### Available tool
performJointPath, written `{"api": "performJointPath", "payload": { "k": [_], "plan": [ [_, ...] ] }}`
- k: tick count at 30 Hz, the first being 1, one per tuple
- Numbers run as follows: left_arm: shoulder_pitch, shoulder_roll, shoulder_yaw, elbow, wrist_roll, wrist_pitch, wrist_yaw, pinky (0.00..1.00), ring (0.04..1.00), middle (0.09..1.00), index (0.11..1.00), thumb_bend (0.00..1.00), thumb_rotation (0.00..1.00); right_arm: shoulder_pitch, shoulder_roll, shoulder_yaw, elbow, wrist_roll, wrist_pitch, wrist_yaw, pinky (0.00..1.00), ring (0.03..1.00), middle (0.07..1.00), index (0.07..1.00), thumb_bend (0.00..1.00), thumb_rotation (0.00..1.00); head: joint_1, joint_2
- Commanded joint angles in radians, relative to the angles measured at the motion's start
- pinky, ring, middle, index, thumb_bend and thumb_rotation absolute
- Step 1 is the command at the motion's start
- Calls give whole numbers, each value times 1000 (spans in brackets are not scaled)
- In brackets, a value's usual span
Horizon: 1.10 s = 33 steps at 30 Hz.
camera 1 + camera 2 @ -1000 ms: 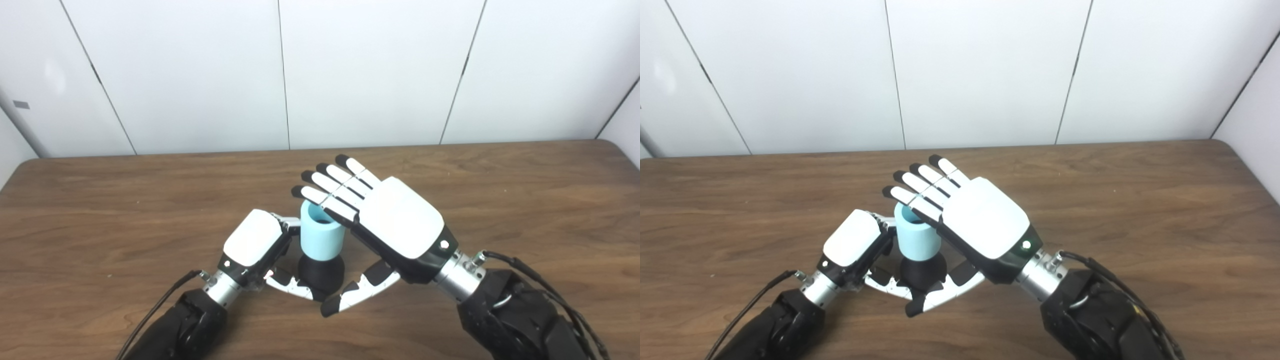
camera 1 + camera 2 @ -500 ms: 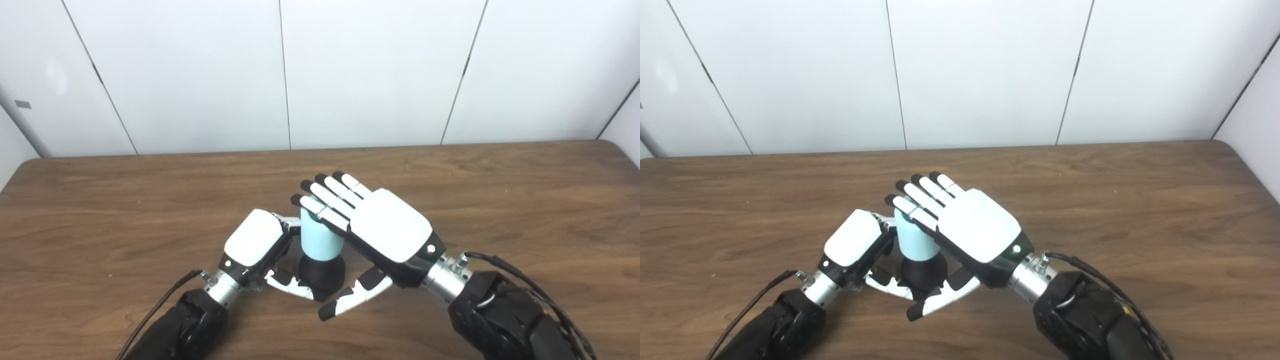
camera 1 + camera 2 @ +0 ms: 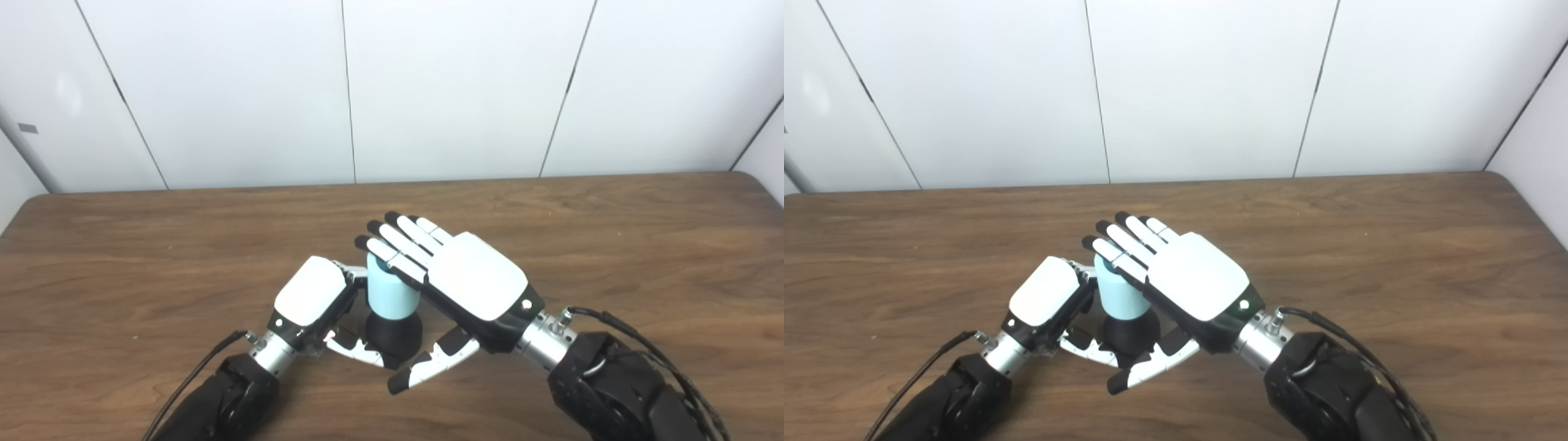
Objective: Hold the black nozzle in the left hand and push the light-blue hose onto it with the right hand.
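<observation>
Wooden table (image 3: 612, 245), near its front middle. Right hand (image 3: 456, 285) flat, fingers resting atop light-blue hose (image 3: 392, 294), grasping nothing. Left hand (image 3: 318, 303) wrapped around black nozzle (image 3: 395, 335). Hose upright, seated on nozzle.

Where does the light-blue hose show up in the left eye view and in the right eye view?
Left eye view: light-blue hose just left of centre, upright on the black nozzle.
Right eye view: hose further left, under the right hand.
Shared landmark: the left hand just left of the hose.
</observation>
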Motion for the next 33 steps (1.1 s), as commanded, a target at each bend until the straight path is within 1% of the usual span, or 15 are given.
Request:
{"api": "performJointPath", "payload": {
  "k": [1, 4, 10, 15, 23, 28, 33],
  "plan": [
    [164, -34, -76, 109, 29, -7, -11, 125, 170, 438, 479, 521, 0, 20, -28, 41, 20, -6, -7, 93, 985, 1000, 1000, 974, 972, 881, -1, 1],
    [165, -33, -75, 102, 27, -4, -19, 143, 190, 468, 481, 523, 0, 22, -34, 49, 17, -6, -20, 88, 967, 992, 985, 943, 963, 882, -3, 1],
    [167, -32, -70, 94, 13, -1, -34, 142, 187, 471, 482, 524, 0, 25, -44, 62, 8, -23, -22, 96, 939, 957, 949, 900, 945, 869, -5, 3],
    [170, -30, -70, 83, 13, 8, -43, 137, 181, 471, 482, 525, 0, 25, -50, 70, 10, -44, -17, 109, 953, 956, 946, 899, 940, 867, -6, 6],
    [171, -32, -69, 93, 12, -2, -27, 137, 183, 472, 482, 525, 0, 25, -50, 77, 15, -54, -7, 122, 940, 936, 930, 879, 943, 868, -6, 6],
    [171, -32, -68, 91, 13, -1, -27, 126, 168, 471, 481, 525, 0, 25, -52, 80, 16, -57, 4, 129, 943, 934, 931, 879, 950, 873, -7, 7],
    [172, -29, -69, 82, 12, 3, -39, 138, 184, 471, 482, 525, 0, 25, -58, 89, 22, -67, 8, 137, 956, 947, 944, 895, 950, 889, -5, 9]
  ]
}}
